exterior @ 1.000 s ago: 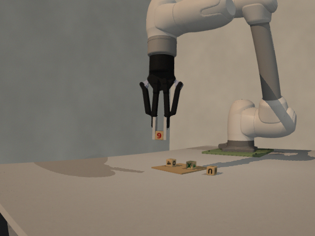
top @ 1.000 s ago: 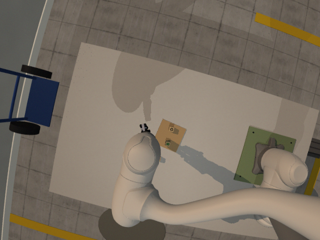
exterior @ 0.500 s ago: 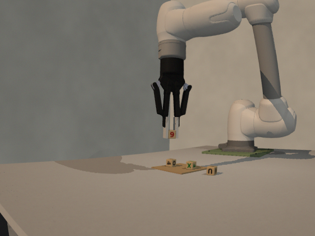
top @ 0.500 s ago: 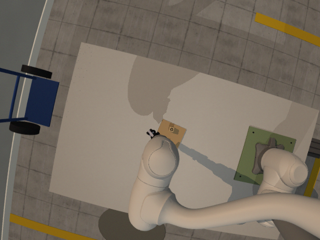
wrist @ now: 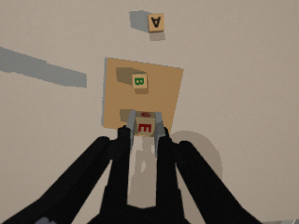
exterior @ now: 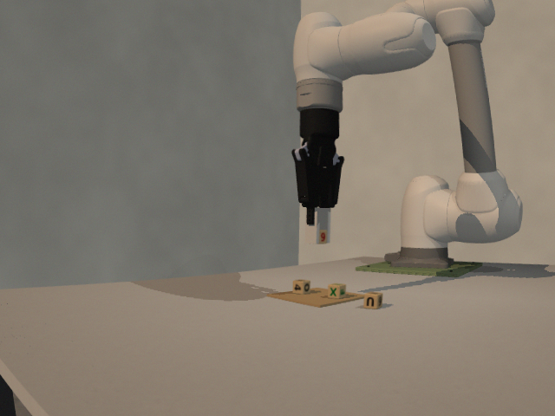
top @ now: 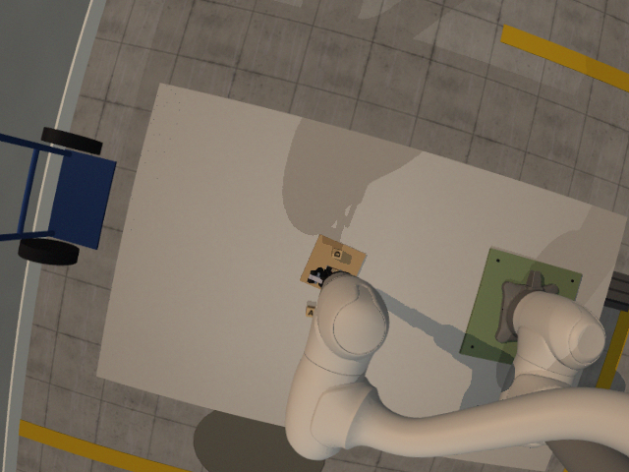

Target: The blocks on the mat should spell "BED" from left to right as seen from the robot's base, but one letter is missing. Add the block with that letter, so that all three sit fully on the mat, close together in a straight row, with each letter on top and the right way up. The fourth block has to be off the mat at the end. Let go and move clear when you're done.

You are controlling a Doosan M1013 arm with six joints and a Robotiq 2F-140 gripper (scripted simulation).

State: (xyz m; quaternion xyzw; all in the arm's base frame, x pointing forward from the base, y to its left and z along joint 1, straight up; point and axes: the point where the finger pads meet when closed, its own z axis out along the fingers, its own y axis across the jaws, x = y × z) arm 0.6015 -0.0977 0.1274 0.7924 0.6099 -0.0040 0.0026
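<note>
My gripper is shut on the E block and holds it high above the tan mat. Its red E faces the wrist camera and a red 9 shows on one side. The B block sits on the mat. The D block also sits on the mat; in the wrist view the held block hides it. The A block lies on the table just off the mat.
The arm's base stands on a green plate at the table's far side. A blue hand cart stands on the floor beyond the table's edge. The arm covers part of the mat in the overhead view.
</note>
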